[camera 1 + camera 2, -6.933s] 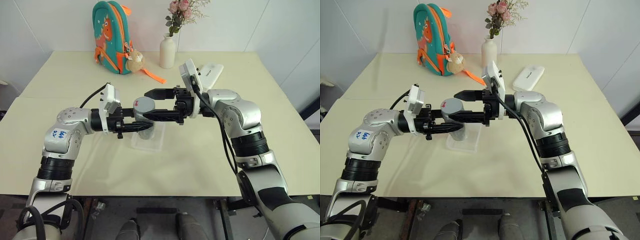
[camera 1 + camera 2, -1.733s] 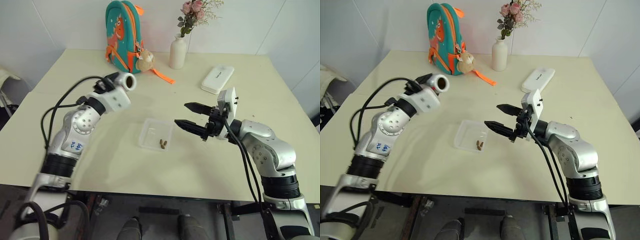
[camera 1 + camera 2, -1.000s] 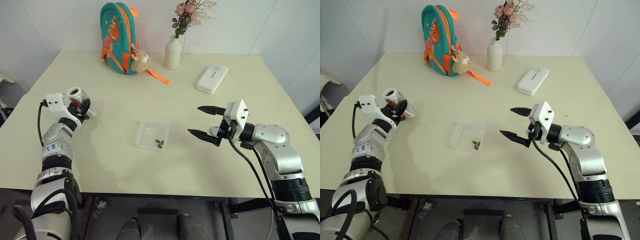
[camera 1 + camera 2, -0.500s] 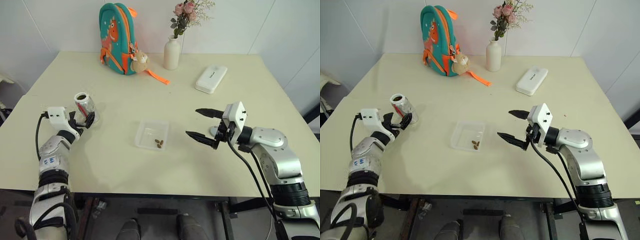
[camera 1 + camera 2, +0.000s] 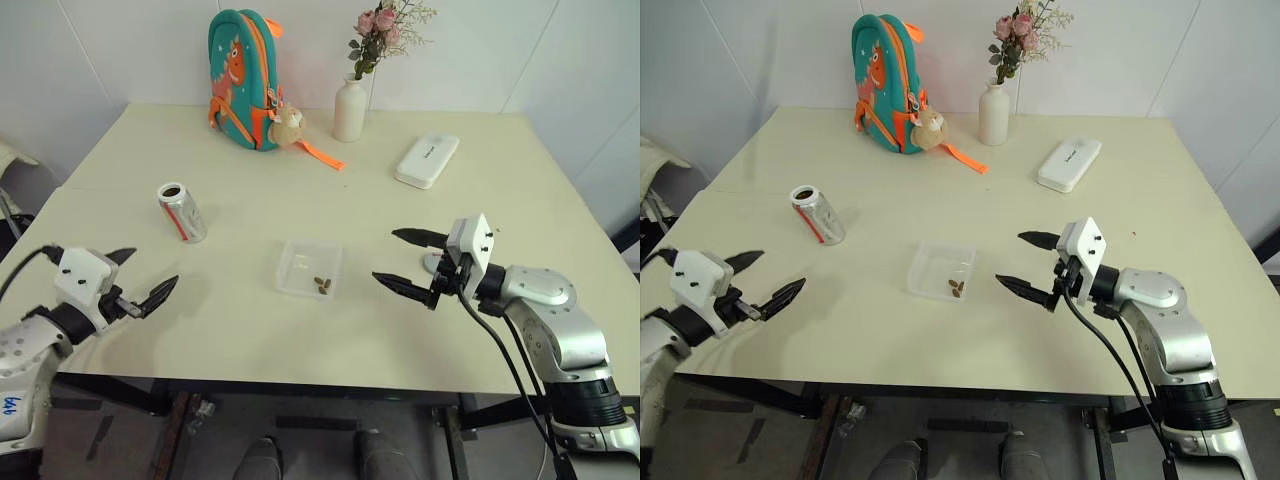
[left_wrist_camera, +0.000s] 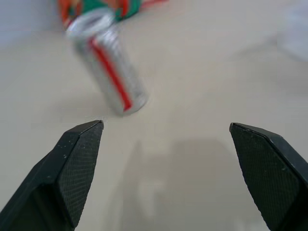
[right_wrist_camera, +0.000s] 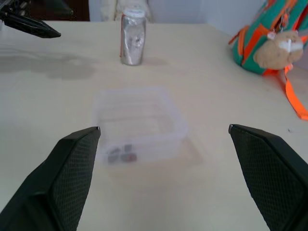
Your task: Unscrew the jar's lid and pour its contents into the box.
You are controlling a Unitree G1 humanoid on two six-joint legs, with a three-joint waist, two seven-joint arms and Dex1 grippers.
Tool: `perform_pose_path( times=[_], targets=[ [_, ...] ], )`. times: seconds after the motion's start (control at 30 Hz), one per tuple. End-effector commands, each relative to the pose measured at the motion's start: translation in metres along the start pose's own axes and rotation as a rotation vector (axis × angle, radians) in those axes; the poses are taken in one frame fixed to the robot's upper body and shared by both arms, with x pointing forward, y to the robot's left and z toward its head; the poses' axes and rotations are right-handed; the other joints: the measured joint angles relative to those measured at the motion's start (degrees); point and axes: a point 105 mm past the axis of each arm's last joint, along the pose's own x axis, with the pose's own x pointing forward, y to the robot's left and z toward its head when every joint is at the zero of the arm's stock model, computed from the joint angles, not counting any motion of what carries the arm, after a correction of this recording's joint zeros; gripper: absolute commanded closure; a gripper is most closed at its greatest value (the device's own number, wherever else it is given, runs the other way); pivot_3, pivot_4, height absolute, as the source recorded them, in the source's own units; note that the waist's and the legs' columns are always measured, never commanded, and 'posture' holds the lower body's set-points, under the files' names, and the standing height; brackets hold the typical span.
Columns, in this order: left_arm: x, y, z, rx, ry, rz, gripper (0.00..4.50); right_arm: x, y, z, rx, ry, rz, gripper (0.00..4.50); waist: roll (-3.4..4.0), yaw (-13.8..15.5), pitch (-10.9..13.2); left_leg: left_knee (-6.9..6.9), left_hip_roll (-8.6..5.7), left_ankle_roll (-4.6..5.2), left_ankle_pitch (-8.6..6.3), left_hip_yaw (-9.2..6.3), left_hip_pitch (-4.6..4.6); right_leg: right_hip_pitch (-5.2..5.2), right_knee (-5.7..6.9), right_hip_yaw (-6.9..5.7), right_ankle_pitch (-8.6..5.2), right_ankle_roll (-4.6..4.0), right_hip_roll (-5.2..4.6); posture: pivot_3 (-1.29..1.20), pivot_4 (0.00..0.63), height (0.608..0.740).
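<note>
Cream table (image 5: 560, 190) against white wall, jar (image 5: 182, 212) standing free, both pincers (image 5: 135, 277) (image 5: 410, 262) apart, empty.

I see bright, even light and soft shadows on the table (image 5: 400, 200); my left wrist view blurs the jar (image 6: 108, 72).

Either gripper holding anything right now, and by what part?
Nothing held. Left gripper and right gripper are both open and empty; the silvery red-marked jar stands on the table, apart from both.
</note>
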Motion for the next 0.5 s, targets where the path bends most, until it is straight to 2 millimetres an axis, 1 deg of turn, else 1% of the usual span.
perform_pose_path(
  times=[0.03,0.1,0.17,0.23,0.27,0.33,0.4,0.5],
  targets=[
    [-0.002,-0.011,0.029,0.085,-0.089,-0.209,0.02,0.001,-0.004,0.01,-0.032,0.007,0.08,0.0,0.02,-0.62,0.0,-0.01,0.0,0.04,0.05,0.03,-0.01,0.13,-0.28,0.0,0.15,-0.1,0.0,0.0,0.15,0.74],
    [-0.002,-0.016,0.035,0.069,-0.106,-0.302,0.02,0.002,-0.006,0.013,-0.031,0.011,0.105,0.0,0.02,-0.79,0.0,-0.08,0.02,0.04,0.04,0.13,0.02,0.43,-0.86,0.02,0.32,-0.29,-0.05,0.0,0.15,0.74],
    [0.003,-0.02,0.04,0.107,-0.117,-0.379,0.02,0.001,-0.008,0.015,-0.041,0.019,0.115,0.0,0.01,-0.77,0.0,-0.14,0.01,0.08,0.01,0.19,-0.02,0.48,-1.07,0.03,0.35,-0.29,-0.1,0.0,0.15,0.74],
    [0.01,-0.017,0.043,0.088,-0.132,-0.372,0.02,-0.002,-0.007,0.015,-0.031,0.025,0.123,0.0,0.01,-0.55,0.0,-0.36,0.0,0.12,-0.01,0.23,-0.04,0.41,-1.12,0.04,0.33,-0.22,-0.13,0.0,0.15,0.74],
    [0.012,-0.018,0.044,0.08,-0.134,-0.382,0.02,-0.004,-0.006,0.015,-0.02,0.029,0.123,0.0,0.0,-0.47,0.0,-0.44,0.0,0.13,-0.02,0.23,-0.05,0.32,-1.05,0.04,0.43,-0.04,-0.12,0.0,0.15,0.74],
    [0.015,-0.02,0.043,0.101,-0.129,-0.4,0.02,-0.008,-0.005,0.012,-0.015,0.04,0.114,0.0,-0.01,-0.4,-0.01,-0.57,0.0,0.13,-0.08,0.2,-0.11,0.01,-0.64,0.04,0.72,1.2,-0.12,0.0,0.15,0.74],
    [0.018,-0.016,0.044,0.095,-0.141,-0.364,0.02,-0.011,-0.007,0.009,-0.007,0.045,0.088,0.0,-0.01,-0.4,-0.01,-0.82,0.01,0.12,-0.08,0.2,-0.16,-0.35,-0.3,0.04,0.49,1.21,-0.11,0.0,0.15,0.74],
    [0.019,-0.015,0.047,0.081,-0.152,-0.357,0.02,-0.017,-0.023,0.011,0.008,0.04,-0.032,0.0,0.0,-0.49,0.0,-0.91,0.04,0.12,-0.08,0.18,-0.17,-0.56,0.02,0.04,0.27,1.12,-0.06,0.0,0.15,0.74]
  ],
)
